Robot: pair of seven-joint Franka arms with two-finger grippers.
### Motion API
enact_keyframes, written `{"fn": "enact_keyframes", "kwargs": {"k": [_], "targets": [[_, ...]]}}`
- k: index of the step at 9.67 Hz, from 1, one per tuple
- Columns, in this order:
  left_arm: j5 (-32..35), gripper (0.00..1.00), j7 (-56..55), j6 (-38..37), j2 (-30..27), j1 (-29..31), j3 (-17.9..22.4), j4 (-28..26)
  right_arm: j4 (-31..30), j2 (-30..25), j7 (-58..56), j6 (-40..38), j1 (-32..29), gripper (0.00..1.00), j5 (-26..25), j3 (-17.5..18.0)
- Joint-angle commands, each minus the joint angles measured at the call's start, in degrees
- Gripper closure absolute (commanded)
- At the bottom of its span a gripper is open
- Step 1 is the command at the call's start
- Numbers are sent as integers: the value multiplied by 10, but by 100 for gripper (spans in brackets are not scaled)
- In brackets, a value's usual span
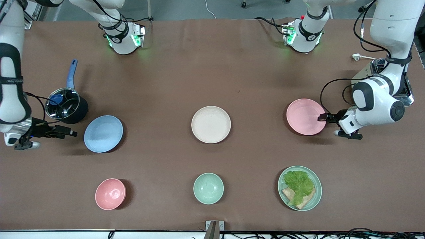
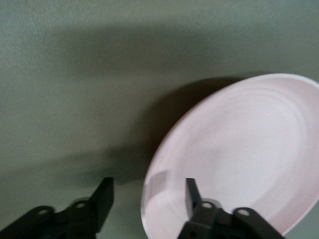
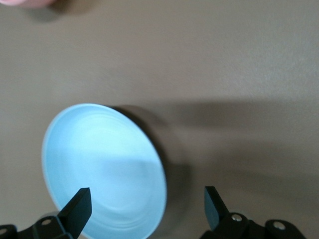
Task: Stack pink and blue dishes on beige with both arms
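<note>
The beige plate (image 1: 211,124) sits at the table's middle with nothing on it. The pink plate (image 1: 305,116) lies toward the left arm's end. My left gripper (image 1: 322,117) is open at its rim; in the left wrist view the left gripper (image 2: 147,196) has one finger over the pink plate (image 2: 239,149) and the other outside it. The blue plate (image 1: 103,133) lies toward the right arm's end. My right gripper (image 1: 72,133) is open just beside its rim, apart from it. The right wrist view shows the right gripper (image 3: 147,205) facing the blue plate (image 3: 104,169).
A dark pot with a blue handle (image 1: 66,106) stands beside the blue plate, close to the right arm. Nearer the front camera are a small pink bowl (image 1: 110,194), a mint-green bowl (image 1: 208,188) and a mint-green plate (image 1: 317,196) holding lettuce and bread. A toaster (image 1: 368,74) stands by the left arm.
</note>
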Motion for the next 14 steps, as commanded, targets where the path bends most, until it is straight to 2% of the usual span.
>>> {"fn": "enact_keyframes", "kwargs": {"k": [1, 2, 4, 5, 6, 7, 8, 9, 11, 12, 14], "targets": [[-12, 89, 13, 16, 6, 5, 0, -14, -32, 13, -29, 32, 2, 6, 42, 2], [-12, 99, 13, 12, 0, 7, 0, -17, -43, 23, -62, 38, 3, 14, 77, 2], [-12, 100, 10, -9, -43, 9, -6, -22, -52, 25, -72, 38, 4, 32, 104, 2], [-12, 100, 4, -34, -67, 8, -20, -20, -52, 32, -72, 36, 4, 47, 105, 2], [-12, 100, -7, -45, -89, 9, -44, -20, -52, 32, -71, 30, 3, 74, 105, 2], [-12, 100, -41, -52, -105, 9, -77, -18, -51, 32, -68, 25, 0, 89, 105, 2], [-12, 100, -88, -51, -105, 11, -130, -11, -50, 32, -65, 25, 2, 97, 105, 2], [-12, 100, -145, -45, -100, 14, -178, -3, -48, 32, -66, 25, 2, 99, 106, 1], [-5, 100, -278, 25, -72, 15, -282, 3, -27, 22, -45, 8, 3, 99, 105, -2], [-2, 100, -333, 72, -50, 14, -322, 5, 17, 14, 14, -63, 6, 99, 82, -12], [16, 99, -429, 127, 2, 7, -383, 38, 141, 9, 174, -195, 9, 99, -27, -13]]}}
